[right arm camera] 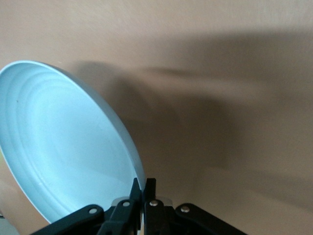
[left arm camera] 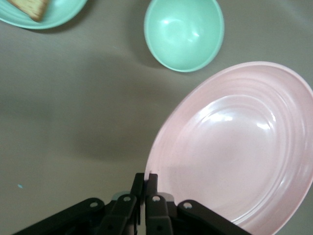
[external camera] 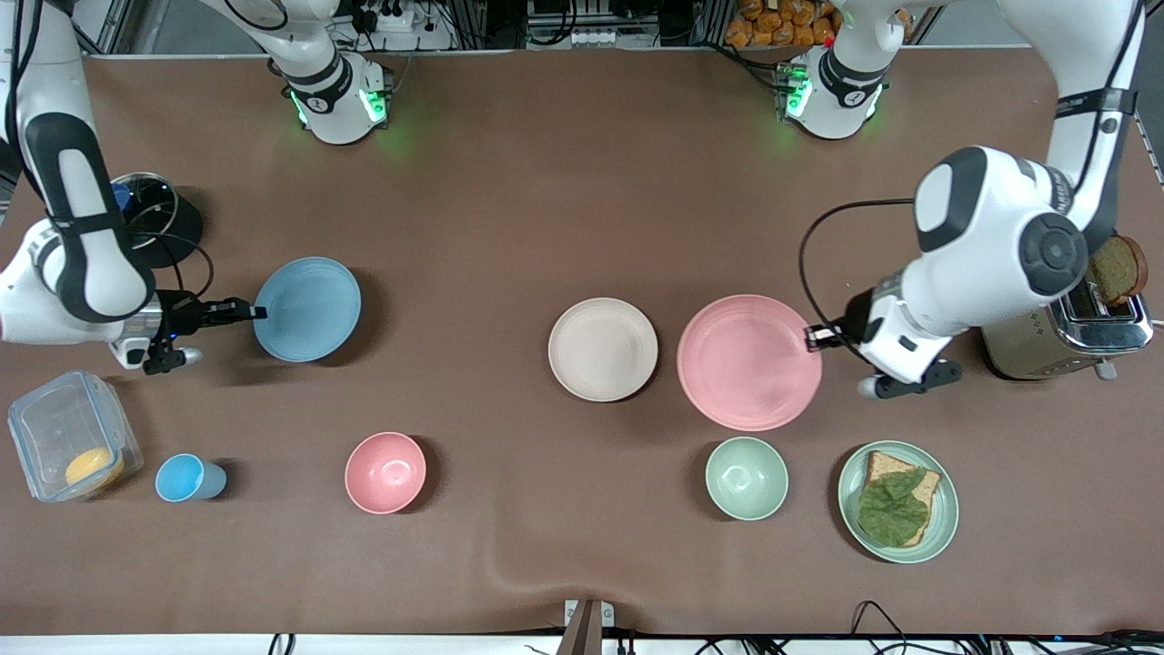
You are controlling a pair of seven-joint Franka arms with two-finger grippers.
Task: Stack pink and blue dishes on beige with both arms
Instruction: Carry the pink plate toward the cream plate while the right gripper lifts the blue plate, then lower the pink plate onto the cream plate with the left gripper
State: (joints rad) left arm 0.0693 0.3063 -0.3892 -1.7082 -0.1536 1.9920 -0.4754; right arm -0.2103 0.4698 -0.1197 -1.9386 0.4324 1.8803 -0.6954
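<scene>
Landmark: beige plate (external camera: 603,349), lying flat on the brown table (external camera: 546,200), roughly mid-table.

1. Pink plate (external camera: 748,361): held well above the table, to the side of the beige plate, toward the left arm's end of the table; its rim is clear of the beige rim. It is casting a shadow beneath, suggesting it is lifted or tilted.
2. Left gripper (external camera: 812,337): fingers pressed together, pinching the pink plate's rim on the edge away from the beige plate. In the left wrist view the left gripper (left arm camera: 145,182) is clamping the rim of the pink plate (left arm camera: 234,152).
3. Blue plate (external camera: 307,308): positioned well apart from the beige plate, toward the right arm's end of the table, tilted with a shadow beneath.
4. Right gripper (external camera: 257,312): fingers pressed together, pinching the blue plate's rim. In the right wrist view the right gripper (right arm camera: 142,188) is gripping the edge of the blue plate (right arm camera: 63,147), which is standing clear of the table.
5. Green bowl (external camera: 747,478): resting nearer the front camera than the beige plate, toward the left arm's end.
6. Green plate (external camera: 944,514) carrying bread and a leaf: lying past the green bowl.
7. Pink bowl (external camera: 386,472) and blue cup (external camera: 186,478): sitting nearer the front camera than the beige plate, toward the right arm's end.
8. Toaster (external camera: 1064,332): standing at the left arm's end.
</scene>
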